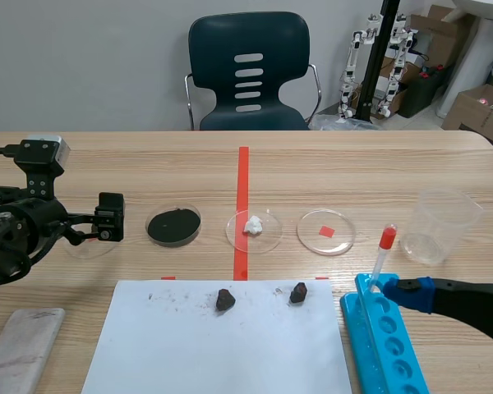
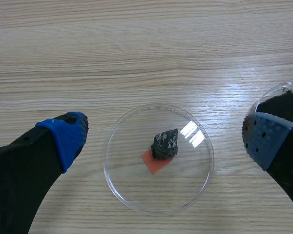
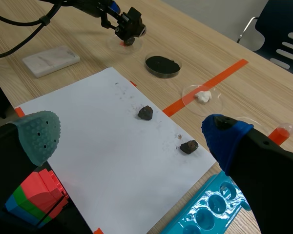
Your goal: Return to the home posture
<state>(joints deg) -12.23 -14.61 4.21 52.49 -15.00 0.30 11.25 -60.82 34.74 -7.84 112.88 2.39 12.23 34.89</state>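
No writing, number or brand can be read in any of the views. The cardboard box [image 1: 475, 105] on the floor beyond the tabletop [image 1: 353, 164] carries a coloured print, but it is too small to make out.
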